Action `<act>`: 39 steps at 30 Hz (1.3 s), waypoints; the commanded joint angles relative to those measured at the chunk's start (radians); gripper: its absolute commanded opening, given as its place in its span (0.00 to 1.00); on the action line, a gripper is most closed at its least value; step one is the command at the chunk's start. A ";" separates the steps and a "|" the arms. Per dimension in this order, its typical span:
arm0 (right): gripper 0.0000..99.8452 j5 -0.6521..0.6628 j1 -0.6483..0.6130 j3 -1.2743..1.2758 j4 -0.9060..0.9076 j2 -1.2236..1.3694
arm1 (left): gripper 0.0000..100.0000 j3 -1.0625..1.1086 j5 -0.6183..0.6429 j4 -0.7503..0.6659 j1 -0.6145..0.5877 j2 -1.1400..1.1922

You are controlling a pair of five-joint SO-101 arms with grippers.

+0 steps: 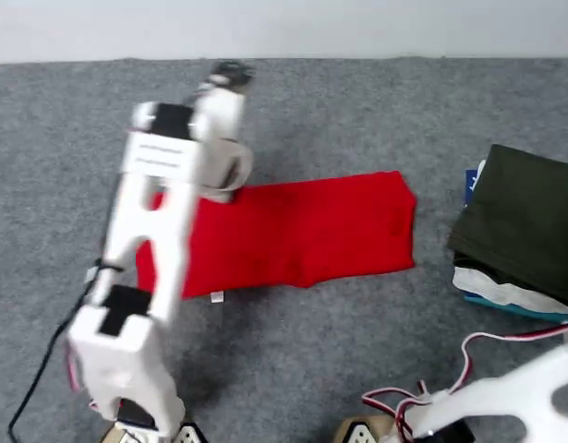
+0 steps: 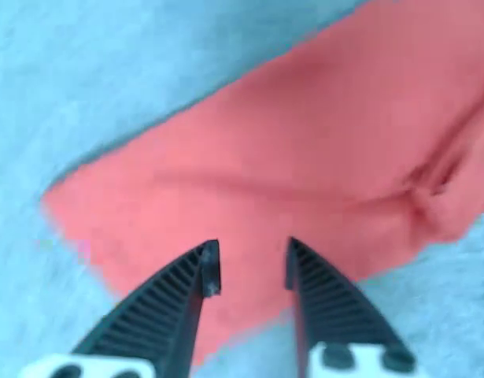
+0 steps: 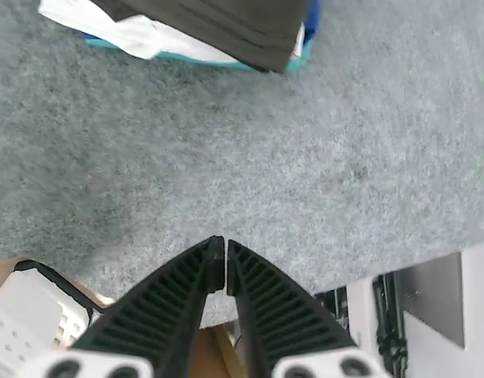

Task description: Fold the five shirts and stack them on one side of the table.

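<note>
Your left gripper (image 2: 248, 264), jaws apart, hangs over the shirt (image 2: 304, 157) edge; grab one layer and the fold could slip. Your right gripper (image 3: 224, 260) is closed, empty.

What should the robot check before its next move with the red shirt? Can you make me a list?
1. Left fingers open and holding nothing: ok, they are apart with nothing between them.
2. Left fingers above the red shirt: ok, they hang over it near one edge.
3. Red shirt folded small like the others: not ok, it lies as a long strip with a wrinkle.
4. Right fingers out of the way: ok, shut over bare table near the stack.
5. Stack at one side: ok, dark shirt on top.
6. Four shirts in the stack: cannot tell.
</note>
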 commanded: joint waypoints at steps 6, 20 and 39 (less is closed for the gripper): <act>0.02 -0.051 -0.082 -0.008 0.039 -0.021 | 0.26 0.203 0.000 -0.008 -0.319 -0.133; 0.02 -0.057 -0.087 -0.006 0.039 -0.024 | 0.27 0.266 0.008 -0.212 -0.344 0.222; 0.02 -0.054 -0.024 -0.014 0.039 -0.025 | 0.02 -0.143 0.077 -0.041 -0.308 0.644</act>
